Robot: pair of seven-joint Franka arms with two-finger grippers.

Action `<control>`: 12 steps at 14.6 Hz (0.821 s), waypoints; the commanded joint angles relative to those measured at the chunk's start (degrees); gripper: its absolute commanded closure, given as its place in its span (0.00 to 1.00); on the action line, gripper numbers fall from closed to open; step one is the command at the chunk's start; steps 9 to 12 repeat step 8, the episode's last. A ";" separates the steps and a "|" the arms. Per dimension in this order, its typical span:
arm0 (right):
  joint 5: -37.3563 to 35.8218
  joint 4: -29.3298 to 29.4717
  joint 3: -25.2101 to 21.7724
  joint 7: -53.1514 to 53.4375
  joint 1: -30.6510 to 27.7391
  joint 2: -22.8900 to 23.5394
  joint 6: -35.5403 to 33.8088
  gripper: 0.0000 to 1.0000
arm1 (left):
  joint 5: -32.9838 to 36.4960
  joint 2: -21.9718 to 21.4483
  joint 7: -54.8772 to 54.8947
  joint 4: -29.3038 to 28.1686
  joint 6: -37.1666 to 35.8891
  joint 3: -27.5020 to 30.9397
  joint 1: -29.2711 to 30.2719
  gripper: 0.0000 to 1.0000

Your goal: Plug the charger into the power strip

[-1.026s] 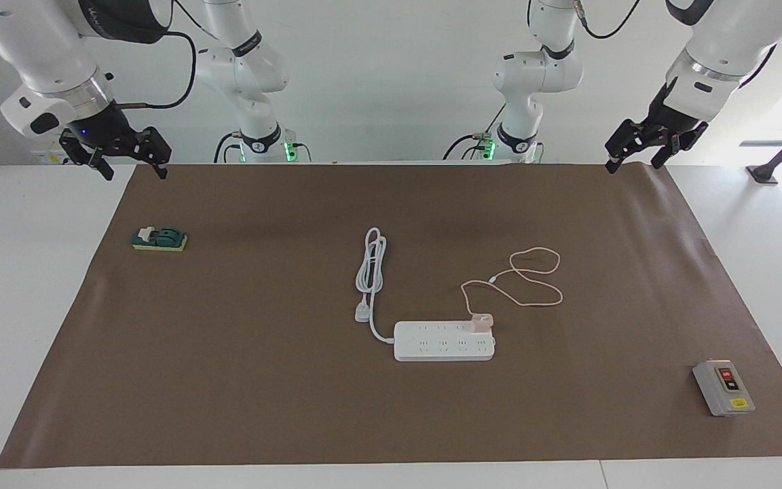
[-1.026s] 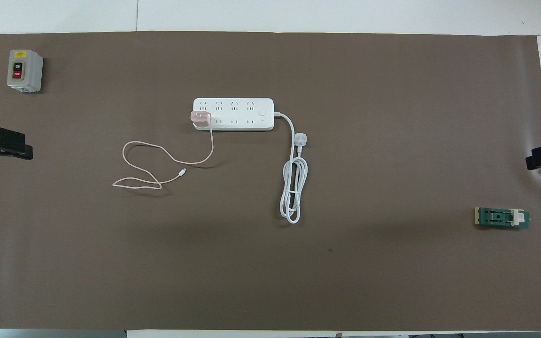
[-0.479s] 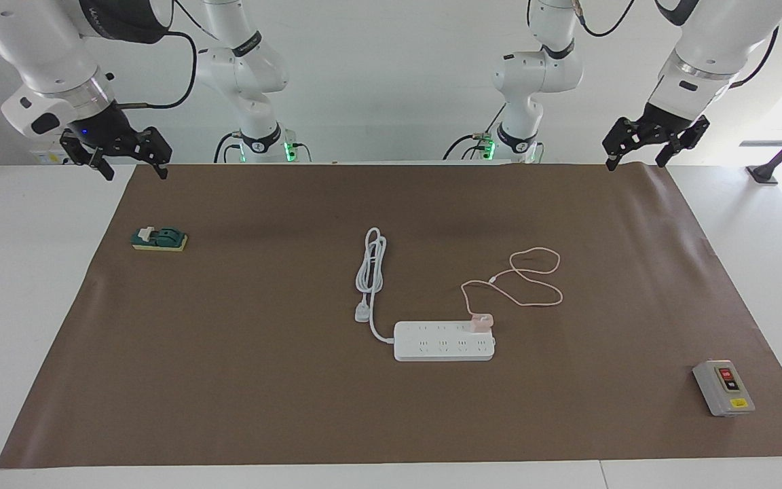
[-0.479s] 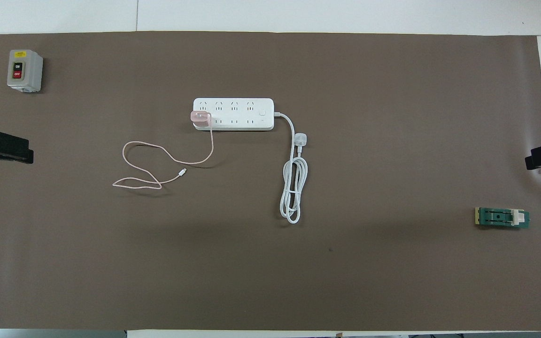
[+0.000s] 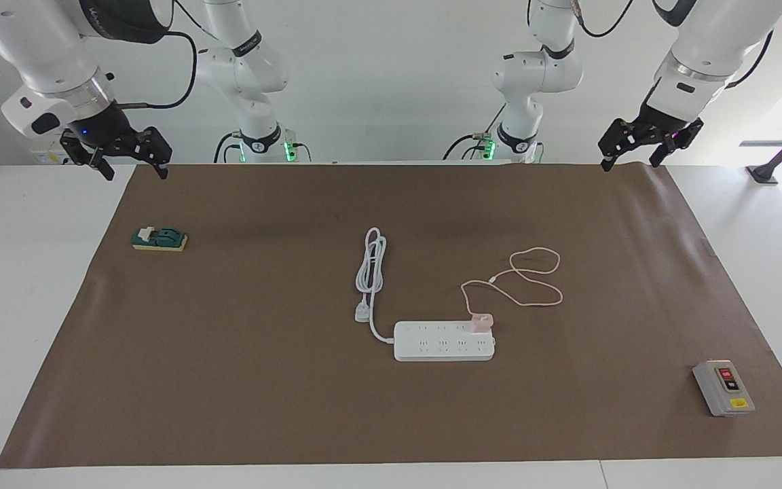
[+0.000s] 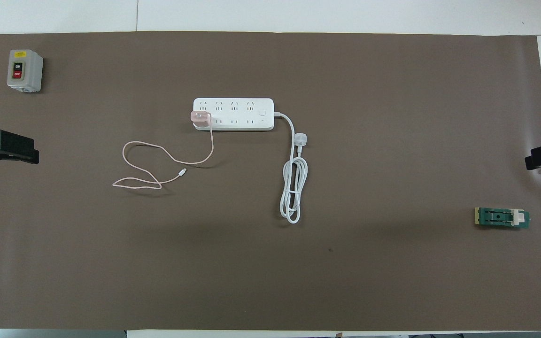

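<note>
The white power strip lies flat in the middle of the brown mat; it also shows in the overhead view. The pale-pink charger sits upright on the strip's end socket toward the left arm's end, in the row nearer to the robots, as the overhead view shows too. Its thin pink cable loops loosely on the mat nearer to the robots. My left gripper is open and empty, raised over the left arm's end of the mat. My right gripper is open and empty, raised over the right arm's end of the mat.
The strip's thick white cord lies coiled beside the strip with its white plug. A grey box with red and black buttons stands toward the left arm's end. A small green and yellow block lies toward the right arm's end.
My left gripper has barely moved. The right arm, charger and strip have not moved.
</note>
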 commanded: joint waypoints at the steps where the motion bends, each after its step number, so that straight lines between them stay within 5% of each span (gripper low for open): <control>1: 0.91 -0.29 0.59 -0.80 -0.90 -0.59 -0.17 0.00 | -0.62 -1.81 -0.70 -2.17 -0.09 0.36 -0.71 0.00; 12: 0.91 -0.20 0.59 -0.89 -0.99 -0.59 -0.25 0.00 | -1.23 -1.81 0.01 -1.73 -2.19 0.36 -0.71 0.00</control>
